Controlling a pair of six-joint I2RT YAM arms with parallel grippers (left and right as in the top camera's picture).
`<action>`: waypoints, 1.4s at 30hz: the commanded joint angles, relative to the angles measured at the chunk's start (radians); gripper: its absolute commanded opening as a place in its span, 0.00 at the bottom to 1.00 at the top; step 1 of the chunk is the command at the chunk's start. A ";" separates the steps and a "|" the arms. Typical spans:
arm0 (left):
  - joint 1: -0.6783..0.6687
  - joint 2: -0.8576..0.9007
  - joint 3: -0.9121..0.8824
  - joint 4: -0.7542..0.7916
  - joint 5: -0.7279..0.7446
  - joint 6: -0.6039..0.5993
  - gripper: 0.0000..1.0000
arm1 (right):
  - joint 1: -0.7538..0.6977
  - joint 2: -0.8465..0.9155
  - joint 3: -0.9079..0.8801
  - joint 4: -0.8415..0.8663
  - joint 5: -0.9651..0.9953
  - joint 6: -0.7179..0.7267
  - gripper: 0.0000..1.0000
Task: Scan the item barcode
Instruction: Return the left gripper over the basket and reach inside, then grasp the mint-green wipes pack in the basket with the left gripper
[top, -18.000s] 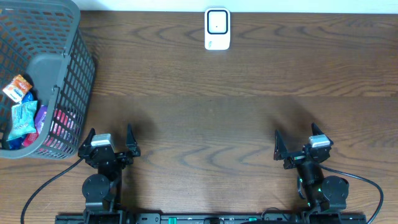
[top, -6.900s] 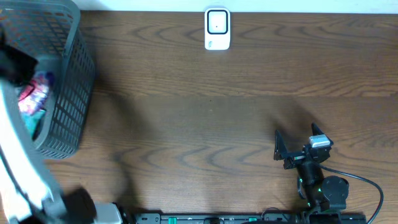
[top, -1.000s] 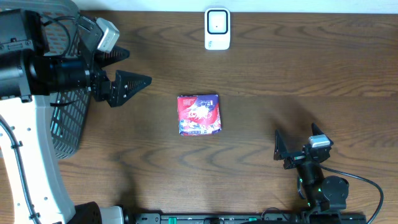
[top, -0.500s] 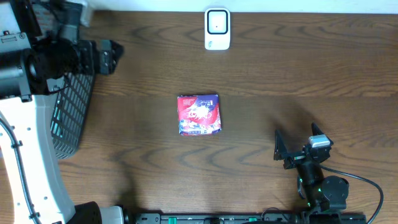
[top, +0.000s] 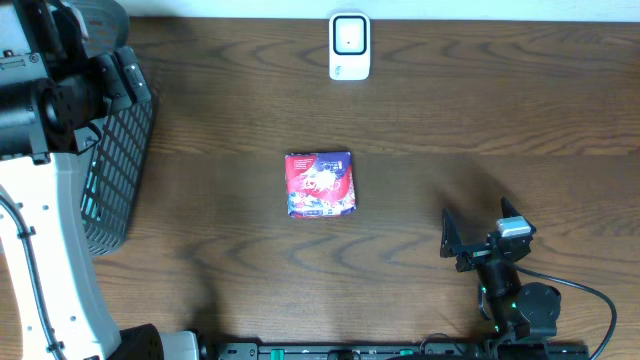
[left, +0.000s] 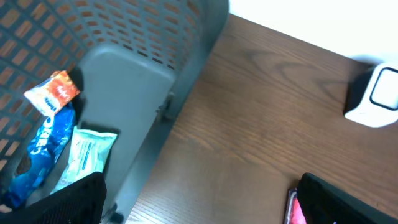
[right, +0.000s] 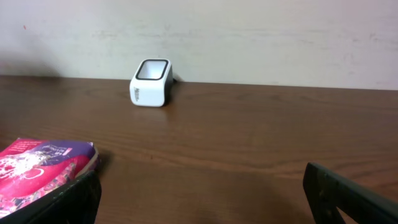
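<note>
- Overhead: red packet (top: 320, 184) lies flat mid-table, well apart from scanner (top: 349, 46) at the far edge, likely staged for pickup.
- Left gripper (left: 199, 186) hangs over basket (left: 130, 87) rim, jaws wide apart, empty.
- Right gripper (top: 476, 218) parked at near edge, jaws apart, empty.
- Basket holds at least 3 snack packs (left: 81, 155); nothing blocks the packet-to-scanner path.
</note>
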 joint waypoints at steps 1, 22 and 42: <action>0.002 0.001 -0.006 -0.003 -0.054 -0.039 0.98 | -0.013 -0.004 -0.003 -0.002 -0.010 -0.007 0.99; 0.040 0.001 -0.006 0.058 -0.151 -0.039 0.98 | -0.013 -0.004 -0.003 -0.002 -0.010 -0.007 0.99; 0.289 0.052 -0.006 0.146 -0.151 -0.126 0.98 | -0.013 -0.004 -0.003 -0.002 -0.010 -0.007 0.99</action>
